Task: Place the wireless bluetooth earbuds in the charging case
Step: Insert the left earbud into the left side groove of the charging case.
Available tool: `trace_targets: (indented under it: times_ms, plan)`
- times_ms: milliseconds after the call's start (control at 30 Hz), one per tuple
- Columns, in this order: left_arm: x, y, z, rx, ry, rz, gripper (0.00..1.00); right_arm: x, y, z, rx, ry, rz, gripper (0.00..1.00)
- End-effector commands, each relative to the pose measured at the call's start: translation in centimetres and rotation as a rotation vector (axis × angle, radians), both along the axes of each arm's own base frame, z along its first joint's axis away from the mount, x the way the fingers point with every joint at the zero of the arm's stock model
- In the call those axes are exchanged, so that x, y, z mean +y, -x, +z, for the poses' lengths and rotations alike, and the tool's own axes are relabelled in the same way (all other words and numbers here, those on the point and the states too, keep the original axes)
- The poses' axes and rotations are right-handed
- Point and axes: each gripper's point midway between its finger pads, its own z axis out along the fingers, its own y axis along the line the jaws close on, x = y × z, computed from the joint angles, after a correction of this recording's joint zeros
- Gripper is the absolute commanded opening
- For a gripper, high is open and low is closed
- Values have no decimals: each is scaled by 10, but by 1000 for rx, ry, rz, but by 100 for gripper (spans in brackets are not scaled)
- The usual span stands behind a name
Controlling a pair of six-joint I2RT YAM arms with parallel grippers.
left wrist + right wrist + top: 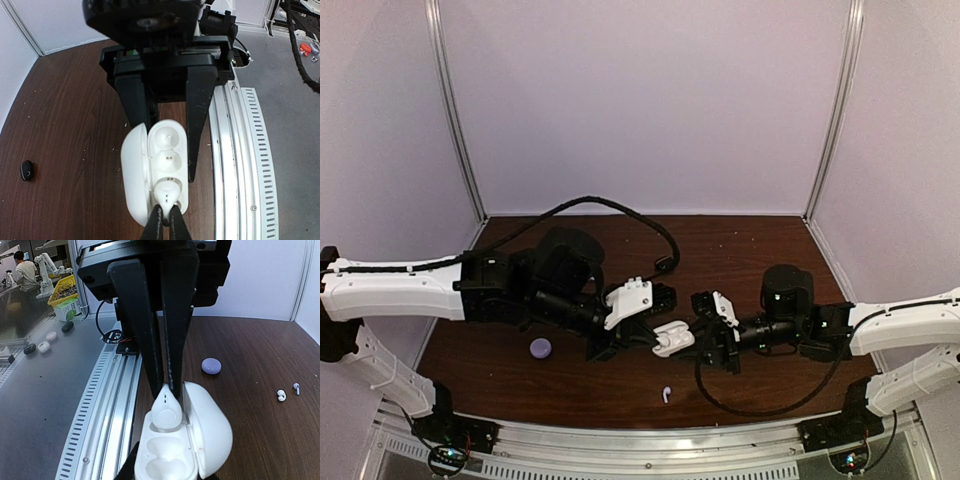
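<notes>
Earbud in hand: a white earbud (166,411) sits at the mouth of the end well of the charging case. Its rounded body is partly in and its narrow end is pinched. It looks not fully seated.
Charging case: the white charging case (162,160) has its lid swung open to one side, so the wells face the incoming bud. The far well shows empty. The case is lifted off the counter.
Left tool: the left tool (167,385) is pressed together on the bud's narrow end, in line with the well. Likely this lets the bud slide in straight rather than tip.
Right tool: the right tool (167,150) is clamped on the case, one finger behind the lid and the other along the base. Probably this braces the case against the push.
Step in hand: seating this bud. It likely needs a short press, then release.
Loose buds: a stemmed white earbud (665,394) lies near the counter's front edge, with a curled white bud (281,395) farther back. A black bud (27,170) lies well apart.
Lavender piece: a lavender piece (540,348) lies beside the left arm, untouched.
Counter: the dark wood counter (740,250) carries the loose pieces.
</notes>
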Motion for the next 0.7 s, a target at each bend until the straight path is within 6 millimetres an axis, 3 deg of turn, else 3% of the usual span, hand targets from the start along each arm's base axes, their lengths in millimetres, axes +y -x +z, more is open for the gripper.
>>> trace_targets:
  times_ms: [0,167,467,667]
  plan:
    - [1,-4,-1,-9,-25,10,0,7,1,28,-45,-77,15,0]
    - [-3,-4,0,-5,-23,9,0,9,0,31,-43,-84,17,0]
    - [-8,-2,-17,11,-63,2,0,12,-1,36,-48,-100,19,0]
    - [-8,-2,-6,8,-39,11,15,11,-1,34,-46,-94,18,0]
